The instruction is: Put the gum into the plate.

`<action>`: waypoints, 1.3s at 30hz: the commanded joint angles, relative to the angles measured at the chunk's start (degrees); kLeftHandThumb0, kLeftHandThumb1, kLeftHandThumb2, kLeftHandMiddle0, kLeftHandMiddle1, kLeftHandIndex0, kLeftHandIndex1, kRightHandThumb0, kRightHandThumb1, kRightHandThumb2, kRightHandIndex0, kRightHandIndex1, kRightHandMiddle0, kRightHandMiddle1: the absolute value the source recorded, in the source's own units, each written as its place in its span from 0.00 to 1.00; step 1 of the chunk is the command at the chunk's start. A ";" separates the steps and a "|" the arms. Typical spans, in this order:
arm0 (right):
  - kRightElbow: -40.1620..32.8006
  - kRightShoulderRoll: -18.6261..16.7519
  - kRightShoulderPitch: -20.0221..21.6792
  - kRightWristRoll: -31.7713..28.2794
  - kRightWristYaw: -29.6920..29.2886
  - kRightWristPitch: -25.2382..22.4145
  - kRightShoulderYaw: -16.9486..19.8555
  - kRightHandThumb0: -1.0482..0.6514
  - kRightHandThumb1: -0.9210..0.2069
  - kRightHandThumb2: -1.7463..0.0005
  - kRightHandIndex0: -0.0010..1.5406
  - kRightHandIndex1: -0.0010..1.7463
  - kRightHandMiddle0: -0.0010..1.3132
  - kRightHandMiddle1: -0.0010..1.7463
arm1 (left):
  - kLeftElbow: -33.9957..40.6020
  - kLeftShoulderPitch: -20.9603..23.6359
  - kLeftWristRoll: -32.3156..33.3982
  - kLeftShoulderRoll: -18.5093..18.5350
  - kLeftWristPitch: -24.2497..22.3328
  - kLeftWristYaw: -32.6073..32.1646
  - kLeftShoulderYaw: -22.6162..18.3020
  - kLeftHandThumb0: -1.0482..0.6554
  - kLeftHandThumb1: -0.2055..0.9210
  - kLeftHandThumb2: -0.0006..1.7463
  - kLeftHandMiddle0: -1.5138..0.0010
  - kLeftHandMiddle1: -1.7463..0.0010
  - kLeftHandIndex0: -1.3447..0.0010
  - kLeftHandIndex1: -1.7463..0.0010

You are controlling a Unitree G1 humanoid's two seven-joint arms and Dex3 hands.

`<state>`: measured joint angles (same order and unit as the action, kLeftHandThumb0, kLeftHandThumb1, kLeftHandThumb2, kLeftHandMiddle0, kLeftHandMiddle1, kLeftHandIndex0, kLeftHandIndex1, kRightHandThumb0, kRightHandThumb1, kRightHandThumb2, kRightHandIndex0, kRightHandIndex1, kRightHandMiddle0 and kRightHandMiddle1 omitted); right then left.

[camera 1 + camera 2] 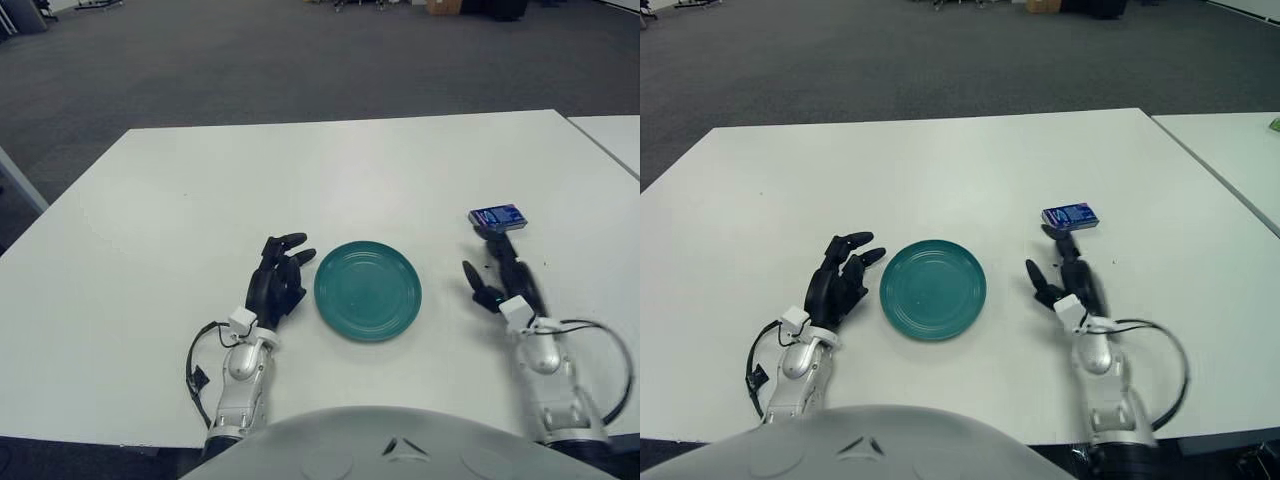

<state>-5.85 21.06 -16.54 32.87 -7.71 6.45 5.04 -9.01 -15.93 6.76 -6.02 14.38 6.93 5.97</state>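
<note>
- Left eye view: the gum [497,217], a small blue pack, is lying on the white table [200,200], well right of the green plate [367,290]. The right hand [498,272] is reaching toward it with fingers spread, fingertips just short of the pack, holding nothing. The left hand [278,277] is sitting just left of the plate, fingers relaxed and empty.
- Right eye view: a neighbouring table [1240,150] is showing more fully at the right edge, a gap separating it from the main one.
</note>
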 commanded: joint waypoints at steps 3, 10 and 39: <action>-10.47 8.66 4.86 18.87 0.38 -2.27 -1.96 0.12 0.00 0.74 0.23 0.01 0.00 0.38 | -2.98 -0.61 1.19 0.47 -1.85 1.91 -0.32 0.18 1.00 0.44 0.76 0.51 0.84 0.35; -5.98 16.70 15.14 25.28 8.16 -3.99 -3.68 0.12 0.00 0.82 0.18 0.00 0.00 0.39 | -3.14 -0.25 2.13 0.51 -1.66 3.14 -0.76 0.17 1.00 0.43 0.75 0.51 0.84 0.35; 33.88 24.37 42.12 24.67 6.25 4.88 -20.62 0.15 0.00 0.79 0.14 0.01 0.00 0.32 | -2.24 0.77 2.21 0.91 -1.86 3.87 -1.44 0.17 1.00 0.42 0.76 0.54 0.85 0.33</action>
<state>25.45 46.18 21.69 57.73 -1.19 10.59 -13.95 -9.87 -14.25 9.34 -5.77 14.08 10.63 4.65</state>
